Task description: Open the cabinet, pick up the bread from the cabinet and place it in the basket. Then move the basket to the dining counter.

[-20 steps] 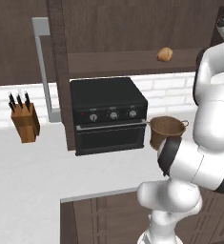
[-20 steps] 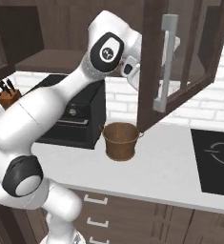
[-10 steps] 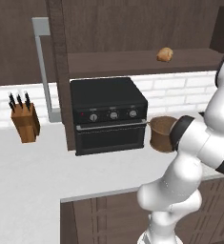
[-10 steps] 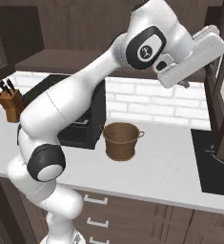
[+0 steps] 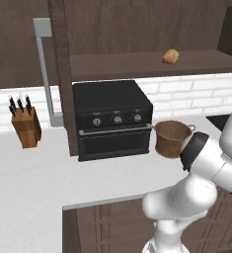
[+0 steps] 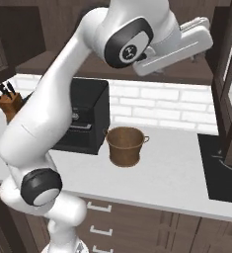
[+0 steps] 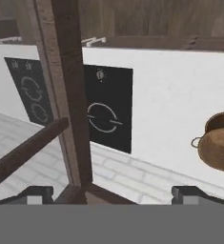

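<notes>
Broadly, a long white worktop (image 5: 43, 173) backed by white brick runs across the simulated kitchen, with brown panelled base cabinets (image 6: 137, 225) below it. Above hangs the dark brown wooden wall cabinet (image 5: 137, 29), its interior shelf exposed. One of its glass-panelled doors (image 6: 231, 84) stands swung open at the right edge of the right base view, and its frame crosses the hand view close to the camera. The white robot arm (image 6: 63, 123) rises from the base and bends high toward the cabinet, its hand lifted near the shelf.

A black countertop oven (image 5: 112, 118) with three round knobs sits on the worktop under the shelf. A flat black cooktop (image 7: 108, 114) with ring markings lies set into the worktop farther right. The small round brown woven basket (image 6: 126, 145) stands upright on the worktop just beside the oven's right side. A wooden knife block (image 5: 26, 126) with dark handles stands well to the left.

The two-finger gripper (image 7: 112, 194) has its dark tips spread wide apart, holding nothing. The small rounded golden-brown loaf of bread (image 5: 170, 56) rests on the cabinet shelf, above the basket.
</notes>
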You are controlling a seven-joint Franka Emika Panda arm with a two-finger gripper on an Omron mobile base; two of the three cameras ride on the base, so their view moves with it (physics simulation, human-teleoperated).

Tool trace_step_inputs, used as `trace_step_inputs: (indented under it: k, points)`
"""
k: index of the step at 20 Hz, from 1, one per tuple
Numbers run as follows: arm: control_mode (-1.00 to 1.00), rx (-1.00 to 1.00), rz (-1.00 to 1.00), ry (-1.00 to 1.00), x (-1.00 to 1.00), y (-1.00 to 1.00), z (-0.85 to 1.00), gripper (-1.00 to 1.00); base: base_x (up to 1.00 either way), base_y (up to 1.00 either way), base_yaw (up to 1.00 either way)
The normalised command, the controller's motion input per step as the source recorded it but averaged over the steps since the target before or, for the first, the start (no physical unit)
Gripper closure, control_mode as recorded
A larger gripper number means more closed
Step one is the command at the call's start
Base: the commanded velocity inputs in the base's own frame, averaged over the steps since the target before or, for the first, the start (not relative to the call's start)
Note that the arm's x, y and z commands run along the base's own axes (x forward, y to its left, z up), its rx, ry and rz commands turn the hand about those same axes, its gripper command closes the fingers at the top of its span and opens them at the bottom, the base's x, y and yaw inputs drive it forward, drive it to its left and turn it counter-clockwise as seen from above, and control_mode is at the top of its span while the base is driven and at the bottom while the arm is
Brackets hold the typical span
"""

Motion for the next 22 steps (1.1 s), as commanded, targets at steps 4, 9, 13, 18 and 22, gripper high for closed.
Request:
trace_step_inputs:
  k: [4,9,13,18,22]
  points:
    - [-1.0,-0.07,0.26,-0.12,-0.1,1.0,-0.01,-1.0,0.0,0.0,0.0]
    - [-1.0,-0.28,0.32,-0.08,-0.45,1.0,-0.09,-1.0,0.0,0.0,0.0]
    - [-1.0,-0.41,0.5,-0.07,-0.43,0.93,-0.18,-1.0,0.0,0.0,0.0]
    - [-1.0,-0.49,0.7,0.06,-0.33,0.42,-0.27,-1.0,0.0,0.0,0.0]
    - [-1.0,-0.56,0.72,0.13,-0.32,0.25,0.0,-1.0,0.0,0.0,0.0]
